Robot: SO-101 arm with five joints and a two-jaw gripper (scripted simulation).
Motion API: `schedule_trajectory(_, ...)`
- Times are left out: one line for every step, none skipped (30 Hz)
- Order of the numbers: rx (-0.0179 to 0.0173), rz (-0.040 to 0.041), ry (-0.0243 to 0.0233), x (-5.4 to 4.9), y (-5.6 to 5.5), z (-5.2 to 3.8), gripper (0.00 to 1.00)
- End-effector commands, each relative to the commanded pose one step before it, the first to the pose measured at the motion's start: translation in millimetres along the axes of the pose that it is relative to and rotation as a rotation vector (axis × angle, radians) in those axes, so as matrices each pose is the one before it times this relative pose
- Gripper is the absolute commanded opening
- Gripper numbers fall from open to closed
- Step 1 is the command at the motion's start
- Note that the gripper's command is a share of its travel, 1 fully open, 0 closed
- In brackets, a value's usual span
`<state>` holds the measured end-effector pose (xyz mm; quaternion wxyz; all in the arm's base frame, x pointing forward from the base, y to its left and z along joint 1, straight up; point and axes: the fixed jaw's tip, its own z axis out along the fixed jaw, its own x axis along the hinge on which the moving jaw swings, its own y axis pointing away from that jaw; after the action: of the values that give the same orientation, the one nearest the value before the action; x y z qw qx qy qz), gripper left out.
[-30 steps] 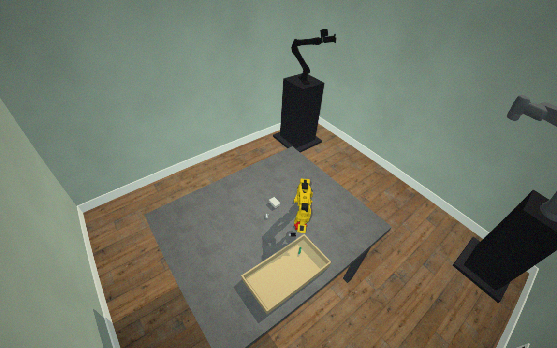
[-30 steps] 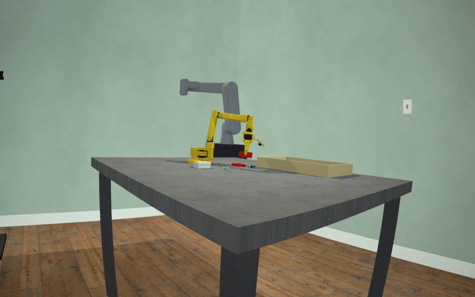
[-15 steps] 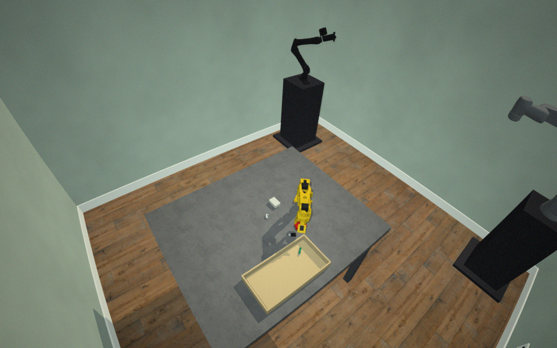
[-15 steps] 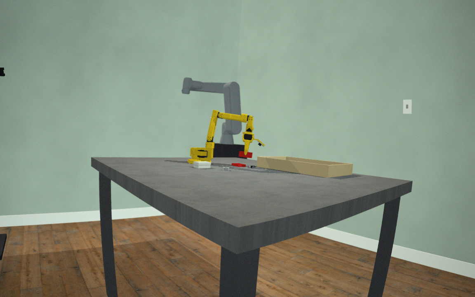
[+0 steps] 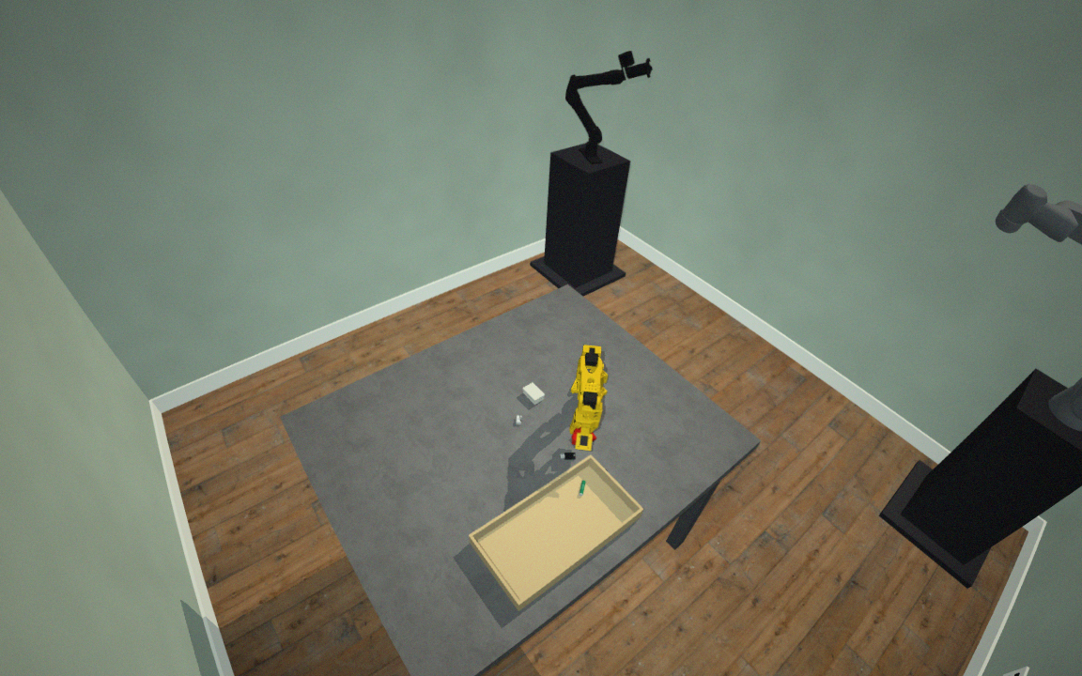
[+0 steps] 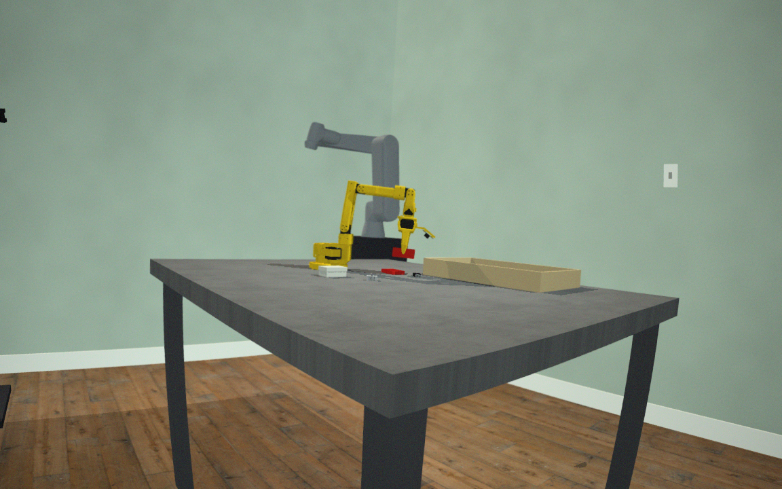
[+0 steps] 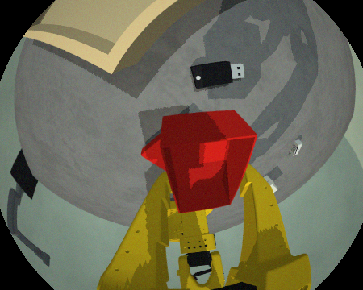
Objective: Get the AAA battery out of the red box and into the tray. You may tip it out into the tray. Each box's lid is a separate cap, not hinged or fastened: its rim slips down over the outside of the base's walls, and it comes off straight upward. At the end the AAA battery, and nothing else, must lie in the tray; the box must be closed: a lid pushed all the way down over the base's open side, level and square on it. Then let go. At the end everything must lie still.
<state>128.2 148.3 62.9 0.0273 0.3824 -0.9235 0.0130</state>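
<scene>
My gripper is shut on the red box base, holding it above the table roughly level, its open side toward the wrist camera. No battery shows inside. The shallow red lid lies flat on the table below; only a corner of the lid shows in the wrist view, and I cannot tell which side is up. The green AAA battery lies in the tan tray. The tray walls hide it in the exterior view.
A black USB stick lies between the arm and the tray. A white box stands beside the arm, with a small pale object near it.
</scene>
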Motion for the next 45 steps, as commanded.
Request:
schedule_trajectory(-0.00305, -0.00019, -0.06072, 3.54, -10.86, -10.697, 0.21)
schedule_trajectory(0.0, 0.0, 0.0, 2.5, -3.29, -0.137, 0.21)
schedule_trajectory(0.0, 0.0, 0.0, 2.66, -3.32, -0.089, 0.21)
schedule_trajectory(0.0, 0.0, 0.0, 2.78, -3.28, -0.032, 0.21)
schedule_trajectory(0.0, 0.0, 0.0, 0.0, 0.0, 0.0, 0.21)
schedule_trajectory(0.0, 0.0, 0.0, 0.0, 0.0, 0.0, 0.21)
schedule_trajectory(0.0, 0.00001, -0.00002, 2.84, -3.18, 0.029, 0.21)
schedule_trajectory(0.0, 0.0, 0.0, 2.86, -3.02, 0.077, 0.21)
schedule_trajectory(0.0, 0.0, 0.0, 2.81, -2.83, 0.134, 0.21)
schedule_trajectory(0.0, 0.0, 0.0, 2.71, -2.59, 0.17, 0.21)
schedule_trajectory(0.0, 0.0, 0.0, 2.54, -2.32, 0.204, 0.21)
schedule_trajectory(0.0, 0.0, 0.0, 2.33, -2.04, 0.212, 0.21)
schedule_trajectory(0.0, 0.0, 0.0, 2.07, -1.74, 0.222, 0.21)
schedule_trajectory(0.0, 0.0, 0.0, 1.78, -1.45, 0.204, 0.21)
schedule_trajectory(0.0, 0.0, 0.0, 1.47, -1.17, 0.182, 0.21)
schedule_trajectory(0.0, 0.0, 0.0, 1.15, -0.89, 0.149, 0.21)
schedule_trajectory(0.0, 0.0, 0.0, 0.84, -0.63, 0.115, 0.21)
schedule_trajectory(0.0, 0.0, 0.0, 0.55, -0.41, 0.079, 0.21)
schedule_trajectory(0.0, 0.0, 0.0, 0.3, -0.23, 0.041, 0.21)
schedule_trajectory(0.0, 0.0, 0.0, 0.12, -0.09, 0.017, 0.21)
schedule_trajectory(0.0, 0.0, 0.0, 0.02, -0.01, 0.005, 0.21)
schedule_trajectory(0.0, 0.0, 0.0, 0.0, 0.0, 0.0, 0.21)
schedule_trajectory(0.0, 0.0, 0.0, 0.0, 0.0, 0.0, 0.21)
schedule_trajectory(0.00001, -0.00001, 0.0, 0.0, 0.0, 0.0, 0.21)
schedule_trajectory(0.0, 0.0, 0.0, 0.0, 0.0, 0.0, 0.21)
schedule_trajectory(0.0, 0.0, 0.0, 0.0, 0.0, 0.0, 0.21)
schedule_trajectory(0.0, 0.0, 0.0, 0.0, 0.0, 0.0, 0.21)
schedule_trajectory(0.0, 0.0, 0.0, 0.0, 0.0, 0.0, 0.21)
schedule_trajectory(0.0, 0.0, 0.0, 0.0, 0.0, 0.0, 0.21)
schedule_trajectory(0.0, 0.0, 0.0, 0.0, 0.0, 0.0, 0.21)
schedule_trajectory(0.0, 0.0, 0.0, 0.0, 0.0, 0.0, 0.21)
schedule_trajectory(0.0, 0.0, 0.0, 0.0, 0.0, 0.0, 0.21)
schedule_trajectory(0.0, 0.0, 0.0, 0.0, 0.0, 0.0, 0.21)
schedule_trajectory(0.0, 0.0, 0.0, 0.0, 0.0, 0.0, 0.21)
schedule_trajectory(0.0, 0.0, 0.0, 0.0, 0.0, 0.0, 0.21)
schedule_trajectory(0.0, 0.0, 0.0, 0.0, 0.0, 0.0, 0.21)
schedule_trajectory(0.0, 0.0, 0.0, 0.0, 0.0, 0.0, 0.21)
schedule_trajectory(0.0, 0.0, 0.0, 0.0, 0.0, 0.0, 0.21)
schedule_trajectory(0.0, 0.0, 0.0, 0.0, 0.0, 0.0, 0.21)
schedule_trajectory(0.0, 0.0, 0.0, 0.0, 0.0, 0.0, 0.21)
schedule_trajectory(0.0, 0.00002, 0.0, 0.0, 0.0, -0.001, 0.21)
schedule_trajectory(0.0, 0.0, 0.0, 0.03, -0.05, 0.011, 0.21)
schedule_trajectory(0.0, 0.0, 0.0, 0.07, -0.13, 0.022, 0.21)
schedule_trajectory(0.0, 0.0, 0.0, 0.11, -0.2, 0.039, 0.21)
schedule_trajectory(0.0, 0.0, 0.0, 0.16, -0.28, 0.05, 0.21)
